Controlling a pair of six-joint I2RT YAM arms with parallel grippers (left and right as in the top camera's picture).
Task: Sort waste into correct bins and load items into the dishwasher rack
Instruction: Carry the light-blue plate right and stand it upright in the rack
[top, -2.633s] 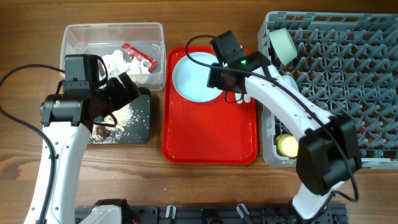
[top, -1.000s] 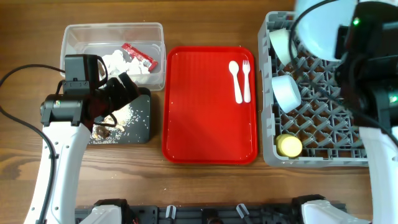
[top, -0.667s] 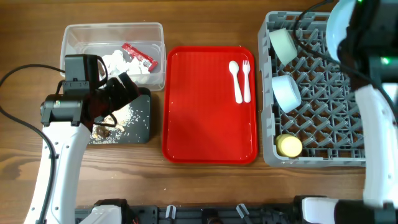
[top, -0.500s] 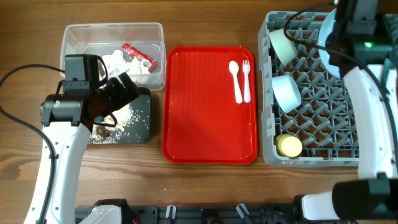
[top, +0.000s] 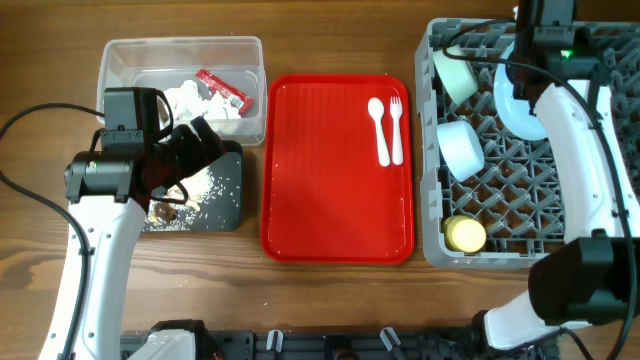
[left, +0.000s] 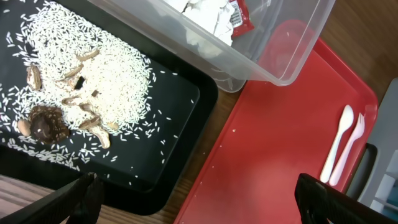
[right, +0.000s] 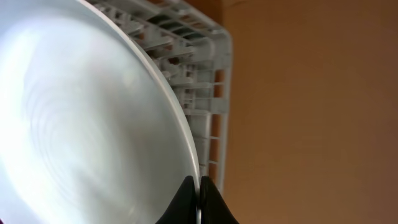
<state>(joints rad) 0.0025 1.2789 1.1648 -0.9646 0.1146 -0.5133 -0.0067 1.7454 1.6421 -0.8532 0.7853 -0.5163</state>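
My right gripper (right: 199, 194) is shut on the rim of the light blue plate (right: 81, 112), which stands on edge over the grey dishwasher rack (top: 520, 200) near its back; the plate (top: 518, 100) shows there from overhead. A pale green bowl (top: 455, 72) and a light blue bowl (top: 462, 147) sit in the rack's left side. The white spoon (top: 379, 128) and fork (top: 396, 125) lie on the red tray (top: 330, 200). My left gripper (left: 202, 205) hangs open above the black tray (left: 180, 112) with rice scraps (left: 93, 81). Tissue (top: 190, 100) and a red wrapper (top: 222, 88) lie in the clear tub (top: 180, 50).
A yellow round object (top: 465, 234) sits in the rack's front left corner. The tub, black tray, red tray and rack stand side by side on the wooden table. The rack's white outer wall (right: 214, 93) is just beyond the plate's rim.
The right arm lifted the plate off the red tray, carried it over the rack and has lowered it toward the pegs at the back. The left arm has not moved.
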